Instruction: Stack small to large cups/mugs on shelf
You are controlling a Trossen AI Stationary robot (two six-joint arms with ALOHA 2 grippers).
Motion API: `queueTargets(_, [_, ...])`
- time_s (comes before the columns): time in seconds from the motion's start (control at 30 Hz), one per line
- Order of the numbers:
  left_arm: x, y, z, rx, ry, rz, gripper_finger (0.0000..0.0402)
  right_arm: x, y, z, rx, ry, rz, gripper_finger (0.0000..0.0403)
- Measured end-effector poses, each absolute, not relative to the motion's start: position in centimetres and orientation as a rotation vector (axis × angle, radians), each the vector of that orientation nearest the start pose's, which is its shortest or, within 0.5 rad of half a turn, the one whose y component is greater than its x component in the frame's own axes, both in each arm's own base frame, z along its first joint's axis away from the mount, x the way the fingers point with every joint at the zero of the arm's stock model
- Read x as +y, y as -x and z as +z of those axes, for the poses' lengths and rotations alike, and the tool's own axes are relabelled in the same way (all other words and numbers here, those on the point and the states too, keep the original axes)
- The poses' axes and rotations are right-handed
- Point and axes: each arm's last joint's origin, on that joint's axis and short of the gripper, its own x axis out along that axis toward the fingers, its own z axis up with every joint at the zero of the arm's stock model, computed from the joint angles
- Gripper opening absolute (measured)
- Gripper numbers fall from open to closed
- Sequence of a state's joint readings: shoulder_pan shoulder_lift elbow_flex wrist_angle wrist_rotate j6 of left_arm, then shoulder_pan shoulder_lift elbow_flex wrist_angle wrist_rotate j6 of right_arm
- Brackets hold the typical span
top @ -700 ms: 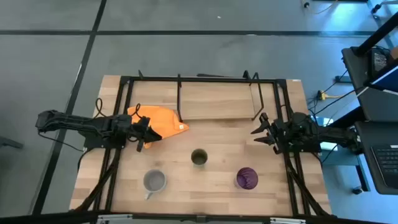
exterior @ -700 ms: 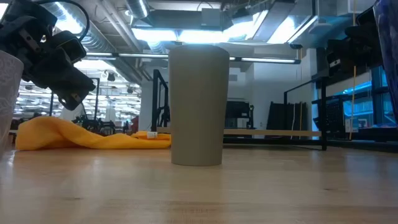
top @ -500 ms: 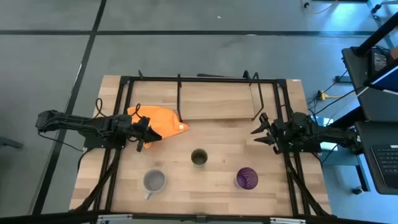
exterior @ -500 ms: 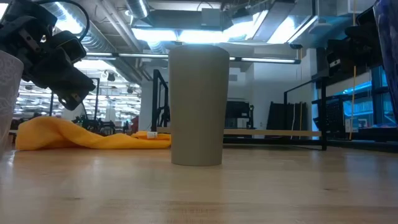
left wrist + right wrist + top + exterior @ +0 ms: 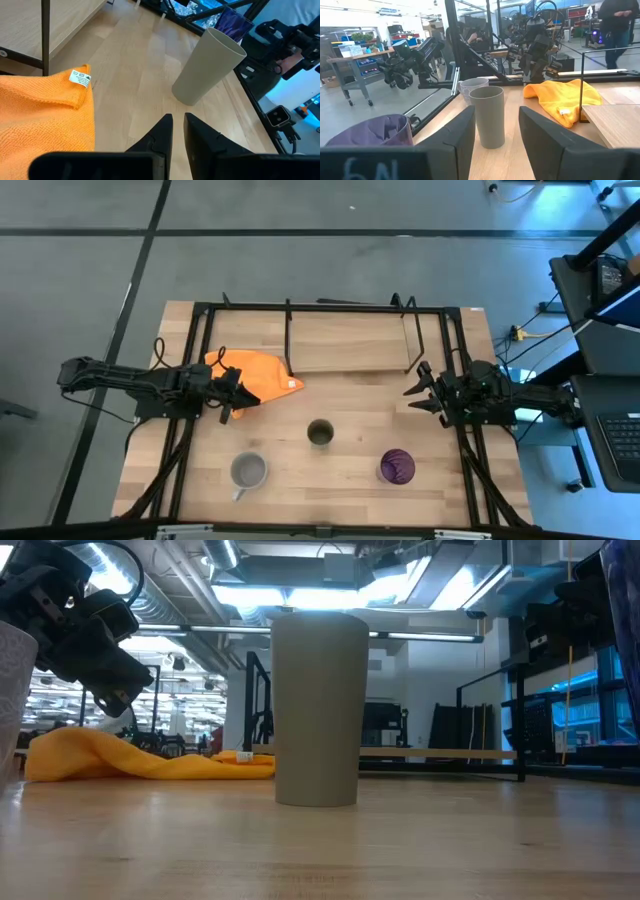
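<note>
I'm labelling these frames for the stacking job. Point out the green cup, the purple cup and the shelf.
green cup point(image 5: 320, 433), high view, on its open mouth.
purple cup point(image 5: 397, 466), high view, on its ribbed inside.
shelf point(image 5: 347, 343), high view, on the bare middle of its wood board.

Two dark jointed arms, black cables, tapered black fingers point(image 5: 165, 135).

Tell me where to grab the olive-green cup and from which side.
Grip the olive-green cup at its upper wall, coming from above with one finger inside the open mouth. It stands upright, handleless, apart from the grey mug and purple cup, so either side is probably free.
</note>
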State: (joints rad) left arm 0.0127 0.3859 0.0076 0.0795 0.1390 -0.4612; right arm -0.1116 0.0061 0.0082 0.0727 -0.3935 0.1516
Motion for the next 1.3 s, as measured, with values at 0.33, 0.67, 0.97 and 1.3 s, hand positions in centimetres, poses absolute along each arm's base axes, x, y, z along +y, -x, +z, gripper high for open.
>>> queueTargets(0.33, [-0.3,-11.7,14.0,0.323,0.48,-0.054,0.0041,0.0,-9.6,17.3,-0.051,-0.132,0.287,0.0154])
queueTargets(0.67, [-0.3,-11.7,14.0,0.322,0.48,-0.054,0.0041,0.0,-9.6,17.3,-0.051,-0.132,0.287,0.0154])
queueTargets(0.97, [-0.3,-11.7,14.0,0.322,0.48,-0.055,0.0041,0.0,-9.6,17.3,-0.059,-0.129,0.286,0.0154])
queueTargets(1.3, [-0.3,-11.7,14.0,0.322,0.48,-0.055,0.0041,-0.1,-8.8,20.7,-0.36,-0.168,0.256,0.0154])
